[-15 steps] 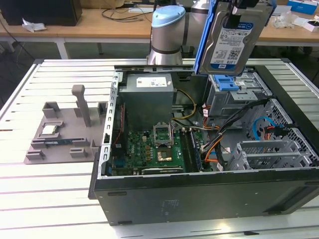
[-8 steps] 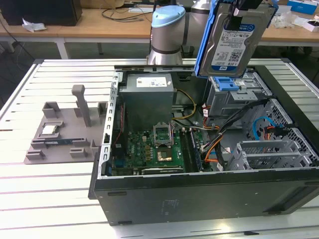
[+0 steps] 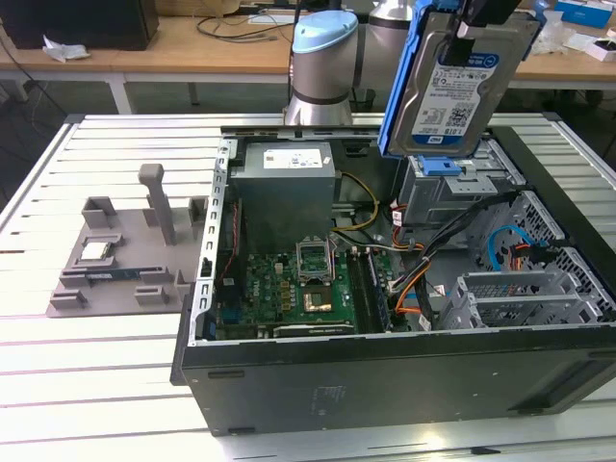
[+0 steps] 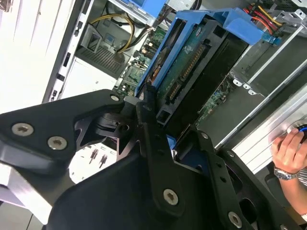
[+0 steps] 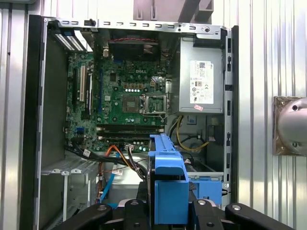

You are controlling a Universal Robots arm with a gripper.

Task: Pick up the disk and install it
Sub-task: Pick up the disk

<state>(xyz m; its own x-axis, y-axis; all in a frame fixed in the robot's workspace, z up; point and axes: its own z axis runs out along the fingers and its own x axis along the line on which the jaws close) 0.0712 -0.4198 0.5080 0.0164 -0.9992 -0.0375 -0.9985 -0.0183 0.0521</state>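
Slatted white bench [image 3: 96, 385], open PC case [image 3: 404, 375] on it, wooden desks [image 3: 192, 48] behind. End effector [image 4: 168, 120] clamped on disk [image 3: 452, 87], held above case.

Exterior view overlooks the case [image 3: 385, 371]; wrist views (close) peer past the gripper [image 5: 168, 207] inside.

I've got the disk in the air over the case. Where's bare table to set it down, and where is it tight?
Bare table slats lie on the near side of the fixture and case, and beyond the fixture. Inside the case is crowded: cables beside the cage under the disk in the claw.
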